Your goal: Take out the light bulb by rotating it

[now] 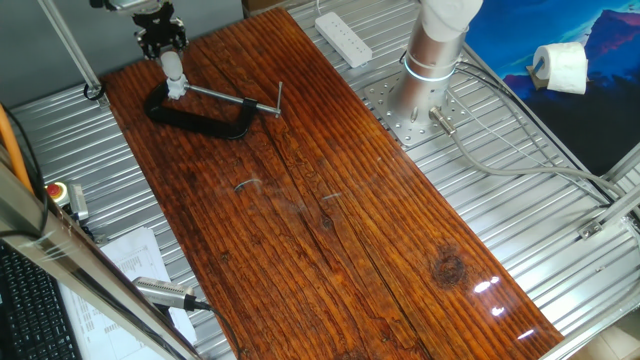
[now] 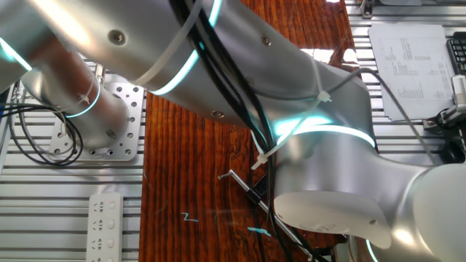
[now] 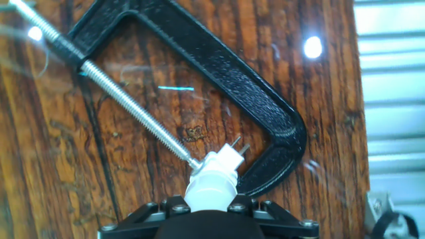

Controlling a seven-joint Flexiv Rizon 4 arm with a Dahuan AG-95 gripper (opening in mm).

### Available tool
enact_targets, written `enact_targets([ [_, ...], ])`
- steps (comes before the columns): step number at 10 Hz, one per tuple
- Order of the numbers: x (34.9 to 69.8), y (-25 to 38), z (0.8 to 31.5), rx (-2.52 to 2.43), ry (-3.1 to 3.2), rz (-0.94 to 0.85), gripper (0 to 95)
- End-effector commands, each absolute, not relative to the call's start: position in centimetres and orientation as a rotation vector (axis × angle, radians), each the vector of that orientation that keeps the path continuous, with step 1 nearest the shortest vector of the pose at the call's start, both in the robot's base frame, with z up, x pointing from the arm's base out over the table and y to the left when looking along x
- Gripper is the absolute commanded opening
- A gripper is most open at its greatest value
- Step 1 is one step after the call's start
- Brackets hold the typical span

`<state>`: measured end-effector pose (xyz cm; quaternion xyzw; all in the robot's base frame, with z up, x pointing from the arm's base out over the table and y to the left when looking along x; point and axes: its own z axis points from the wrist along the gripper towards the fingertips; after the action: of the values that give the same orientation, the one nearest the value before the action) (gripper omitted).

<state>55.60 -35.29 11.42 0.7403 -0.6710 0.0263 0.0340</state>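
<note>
The light bulb (image 3: pixel 210 188) is white and rounded. Its lower end, a small white piece with two short metal pins (image 3: pixel 236 146), sits between the screw tip and the jaw of the black C-clamp (image 3: pixel 219 73). My gripper (image 3: pixel 211 204) is directly above it, shut on the bulb's round top. In one fixed view the gripper (image 1: pixel 170 58) hangs at the far left of the wooden table with the bulb (image 1: pixel 175 80) below it, standing upright in the clamp (image 1: pixel 200 117). In the other fixed view the arm hides the bulb; only the clamp's screw bar (image 2: pixel 246 189) shows.
The clamp's steel screw bar (image 1: pixel 235 99) points right across the wooden board (image 1: pixel 330 220). A white power strip (image 1: pixel 343 38) and the arm's base (image 1: pixel 432 70) stand at the back. A paper roll (image 1: pixel 560 68) is at the far right, and papers (image 1: pixel 135 260) at the left.
</note>
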Motion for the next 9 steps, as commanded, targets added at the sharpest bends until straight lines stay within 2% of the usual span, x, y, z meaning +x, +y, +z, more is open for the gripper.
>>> enact_targets([
  [1, 55.59, -35.24, 11.27, 2.387, -1.935, 0.077, 19.0],
  [9, 55.61, -35.11, 11.21, 2.59, -1.7, 0.098, 19.0],
])
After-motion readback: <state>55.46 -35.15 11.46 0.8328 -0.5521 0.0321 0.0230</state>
